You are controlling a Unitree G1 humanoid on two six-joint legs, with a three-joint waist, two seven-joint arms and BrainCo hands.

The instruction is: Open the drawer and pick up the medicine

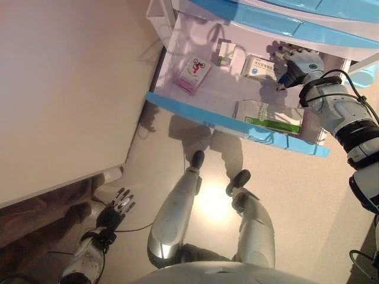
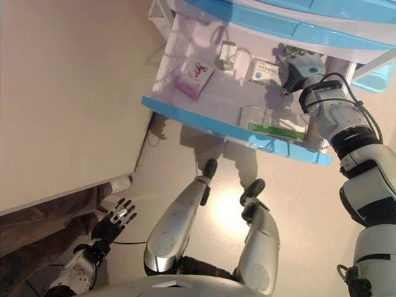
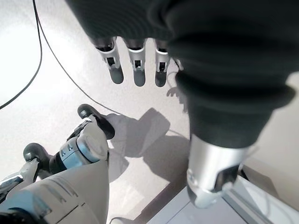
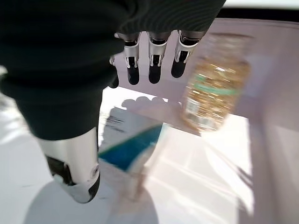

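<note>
The white drawer with a blue front [image 1: 225, 121] stands pulled out. Inside lie a pink box [image 1: 193, 74], a small green-and-white box [image 1: 224, 52], a white-and-blue medicine box [image 1: 257, 66] and a larger green-and-white box [image 1: 267, 116]. My right hand [image 1: 299, 62] reaches into the drawer's back right corner, just beside the white-and-blue box, open and holding nothing. In the right wrist view its straight fingers [image 4: 154, 65] hover above that box [image 4: 131, 140], and an amber bottle [image 4: 215, 88] stands next to them. My left hand [image 1: 116, 208] hangs low over the floor, open and empty.
A beige tabletop [image 1: 59, 89] fills the left side, its edge close to the drawer's left corner. More blue-fronted drawers [image 1: 266, 18] sit shut above the one pulled out. A light blue object [image 1: 367, 74] shows at the right edge.
</note>
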